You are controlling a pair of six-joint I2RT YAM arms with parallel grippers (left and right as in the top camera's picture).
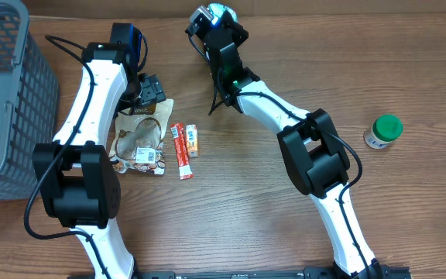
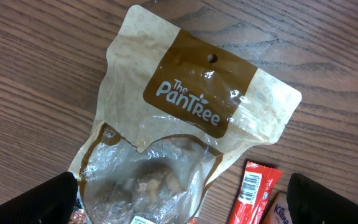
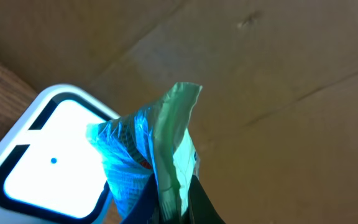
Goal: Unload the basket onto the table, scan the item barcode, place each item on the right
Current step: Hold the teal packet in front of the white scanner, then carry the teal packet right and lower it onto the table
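right gripper (image 3: 169,208) is pinching foil packet (image 3: 160,143) by lit scanner (image 3: 48,168) | left gripper (image 2: 185,199) is hovering, fingers wide, over PanTree pouch (image 2: 191,93)

checkout-style bench: scanner (image 3: 48,168), basket (image 1: 6,93), snack pkts (image 1: 139,139)

Left arm (image 1: 99,93) extended along table's left side, left gripper (image 1: 147,93) facing down, jaws wide; right arm (image 1: 273,108) stretched to far edge, right gripper (image 1: 212,21) pinched tight on foil packet (image 3: 166,140).

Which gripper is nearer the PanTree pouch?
Left. The left gripper hangs over the pouch, jaws open; the right gripper is well away from it, holding a shiny packet at the scanner.
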